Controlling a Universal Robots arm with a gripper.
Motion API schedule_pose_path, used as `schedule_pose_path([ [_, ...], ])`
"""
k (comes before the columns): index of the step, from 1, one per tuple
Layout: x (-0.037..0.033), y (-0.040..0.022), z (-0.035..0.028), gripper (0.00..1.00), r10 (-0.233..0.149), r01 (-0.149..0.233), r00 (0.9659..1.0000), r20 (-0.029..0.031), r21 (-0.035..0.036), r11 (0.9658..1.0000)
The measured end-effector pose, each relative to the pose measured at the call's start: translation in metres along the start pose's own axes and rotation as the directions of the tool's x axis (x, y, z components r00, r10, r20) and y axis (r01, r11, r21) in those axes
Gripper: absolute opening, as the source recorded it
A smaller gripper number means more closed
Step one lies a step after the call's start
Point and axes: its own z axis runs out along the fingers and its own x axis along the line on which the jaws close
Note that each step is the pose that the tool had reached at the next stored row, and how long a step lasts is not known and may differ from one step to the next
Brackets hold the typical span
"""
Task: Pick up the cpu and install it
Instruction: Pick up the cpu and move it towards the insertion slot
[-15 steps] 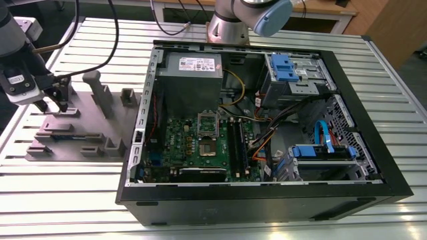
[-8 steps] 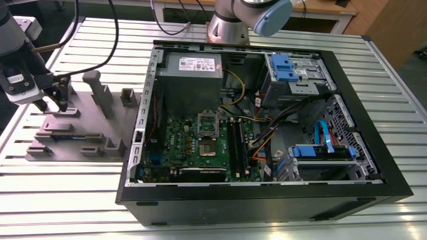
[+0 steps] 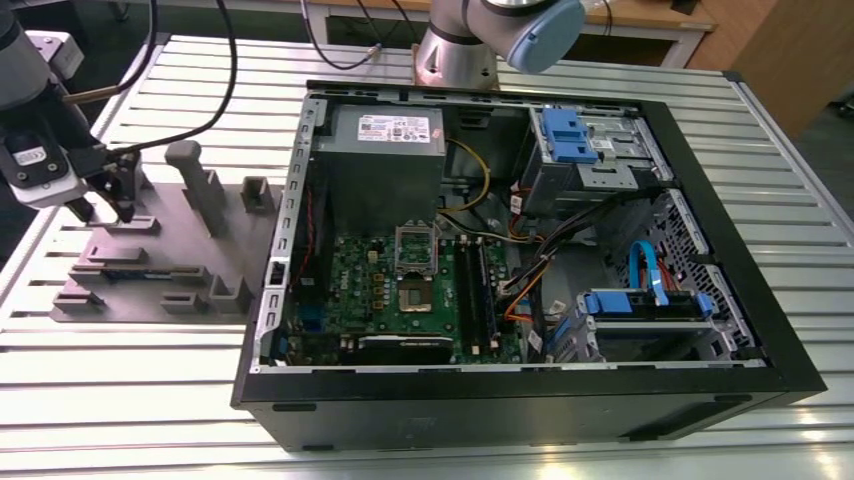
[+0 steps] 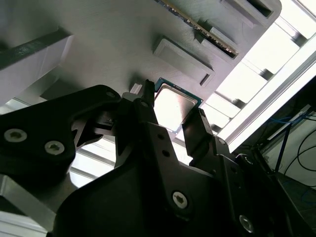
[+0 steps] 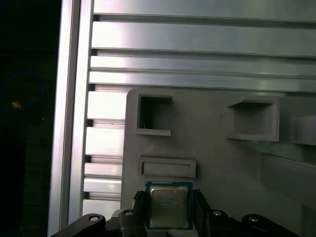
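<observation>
Pick-up step, grasp phase: the end effector [image 3: 104,208] hangs over the mauve-grey tray [image 3: 167,250] on the desk [image 3: 134,350], its jaws closed against opposite edges of the cpu [image 5: 169,206] (flat, shiny side up); lifting it would seemingly demand a level, slip-free hold.

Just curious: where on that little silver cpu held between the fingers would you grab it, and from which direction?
Probably by two opposite thin edges, coming straight down from above. The cpu is held level between the fingers, shiny top up, so only its rim offers purchase; choose the edges not facing the raised block beside it.
</observation>
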Motion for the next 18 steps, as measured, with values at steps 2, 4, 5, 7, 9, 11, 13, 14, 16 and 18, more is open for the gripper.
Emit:
schedule_pose_path([
  [2,0.0,0.0001,-0.0017,0.47,0.0,0.0,1.0,0.0,0.0,1.0],
  [4,0.0,0.0001,-0.0019,0.47,0.0,0.0,1.0,0.0,0.0,1.0],
  [5,0.0,0.0001,-0.0021,0.47,0.0,0.0,1.0,0.0,0.0,1.0],
  [7,0.0001,0.0001,-0.0027,0.47,0.0,0.0,1.0,-0.0001,0.0001,1.0],
  [9,0.0001,0.0001,-0.0034,0.47,0.0,0.0,1.0,-0.0001,0.0001,1.0],
  [11,0.0001,0.0002,-0.004,0.47,0.0,0.0,1.0,0.0,0.0,1.0],
  [13,0.0001,0.0002,-0.0046,0.47,0.0,0.0,1.0,0.0,0.0,1.0],
  [14,0.0001,0.0002,-0.0051,0.47,0.0,0.0,1.0,-0.0001,0.0001,1.0],
  [16,0.0001,0.0003,-0.0063,0.47,0.0,0.0,1.0,-0.0002,0.0001,1.0],
  [18,0.0001,0.0003,-0.0075,0.47,0.0,0.0,1.0,-0.0001,0.0001,1.0],
])
